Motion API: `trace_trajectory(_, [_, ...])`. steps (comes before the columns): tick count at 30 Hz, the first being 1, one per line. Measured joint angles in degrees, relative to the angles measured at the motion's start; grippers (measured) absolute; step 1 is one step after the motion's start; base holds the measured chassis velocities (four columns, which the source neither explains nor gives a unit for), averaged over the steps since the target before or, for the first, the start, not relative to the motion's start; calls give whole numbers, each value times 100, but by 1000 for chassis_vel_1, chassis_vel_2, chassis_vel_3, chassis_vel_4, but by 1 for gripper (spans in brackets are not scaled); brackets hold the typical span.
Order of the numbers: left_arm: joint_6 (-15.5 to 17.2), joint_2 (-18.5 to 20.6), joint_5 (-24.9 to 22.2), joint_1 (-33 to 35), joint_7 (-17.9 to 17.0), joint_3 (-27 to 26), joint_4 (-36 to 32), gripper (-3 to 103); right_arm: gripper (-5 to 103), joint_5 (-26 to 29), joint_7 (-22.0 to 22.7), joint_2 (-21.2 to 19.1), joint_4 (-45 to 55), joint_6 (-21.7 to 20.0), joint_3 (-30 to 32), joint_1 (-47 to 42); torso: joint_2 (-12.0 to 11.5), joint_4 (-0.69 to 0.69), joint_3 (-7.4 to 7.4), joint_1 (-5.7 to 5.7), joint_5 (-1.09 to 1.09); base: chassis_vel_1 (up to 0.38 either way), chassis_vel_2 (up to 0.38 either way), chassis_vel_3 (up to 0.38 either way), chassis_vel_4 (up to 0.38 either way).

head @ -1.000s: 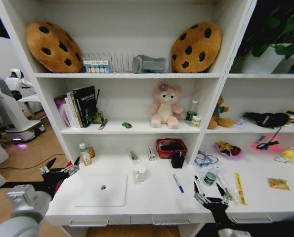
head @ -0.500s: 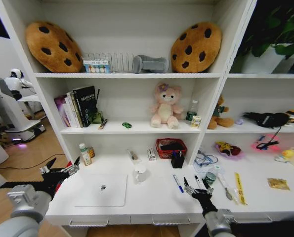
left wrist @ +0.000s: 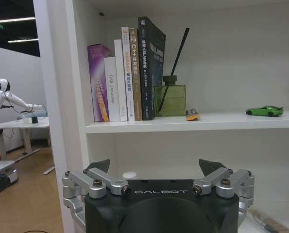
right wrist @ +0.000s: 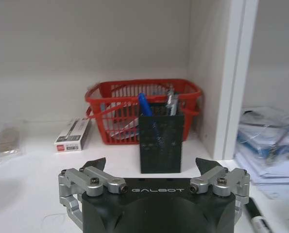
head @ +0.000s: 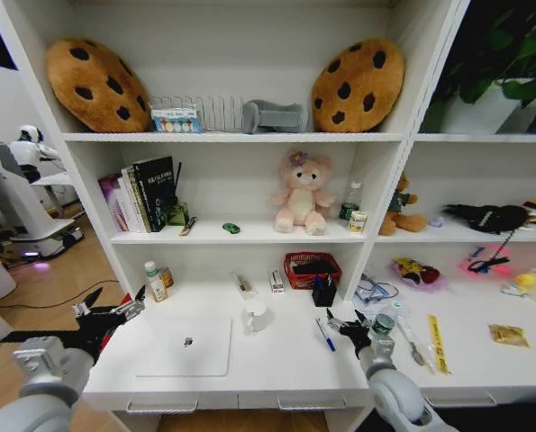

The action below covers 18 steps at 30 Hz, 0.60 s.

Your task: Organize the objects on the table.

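On the white table (head: pixel 277 364) my right gripper (head: pixel 346 321) hovers open over the blue pen (head: pixel 325 336), with the green-lidded jar (head: pixel 382 323) beside it. The right wrist view has this open gripper (right wrist: pixel 151 163) facing a black pen holder (right wrist: pixel 160 143), and a pen (right wrist: pixel 257 221) lies at the frame's edge. A silver laptop (head: pixel 185 346) lies closed at the left. A spoon (head: pixel 411 347), a yellow strip (head: pixel 437 343) and a yellow packet (head: pixel 507 335) lie to the right. A green toy car (head: pixel 231 229) (left wrist: pixel 264 111) sits on the shelf. My left gripper (head: pixel 111 310) (left wrist: pixel 155 166) waits open left of the desk.
A red basket (head: pixel 311 267) (right wrist: pixel 110 99) and the black pen holder (head: pixel 323 292) stand at the back of the desk. A white cup (head: pixel 256 316) is beside the laptop, and bottles (head: pixel 155 282) stand at the back left. Books (left wrist: pixel 127 73) and plush toys fill the shelves above.
My right gripper has travelled from the desk's front edge forward and left, ending over the blue pen near the jar. The left arm has stayed put.
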Motion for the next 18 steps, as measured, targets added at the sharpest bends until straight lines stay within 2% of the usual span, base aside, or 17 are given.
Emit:
trace_trajectory(1, [0,0,0,0,-1,0,0,100,100,106,43,7,-212,-147,-337,290,0,1,0,0,0,0,0,0,0])
trace_trajectory(2, [0,0,0,0,-1,0,0,100,100,106,43,7,-212,-147,-337,290,0,1,0,0,0,0,0,0,0])
trace_trajectory(4, [0,0,0,0,0,0,0,100,100,-22,65,159,-747,-153,-909,772,0,1,0,0,1,0,0,0,0])
trace_trajectory(6, [0,0,0,0,0,0,0,100,100,12,106,204,-838,-184,-993,880,0,1,0,0,0,0,0,0,0])
trace_trajectory(11, [0,0,0,0,-1,0,0,100,100,504,293,243,-1008,-440,-1223,1141,0,0,-1,0,0,0,0,0,0])
trace_trajectory(18, [0,0,0,0,0,0,0,100,102,642,400,237,-1105,-548,-1297,1263,0,0,-1,0,0,0,0,0,0])
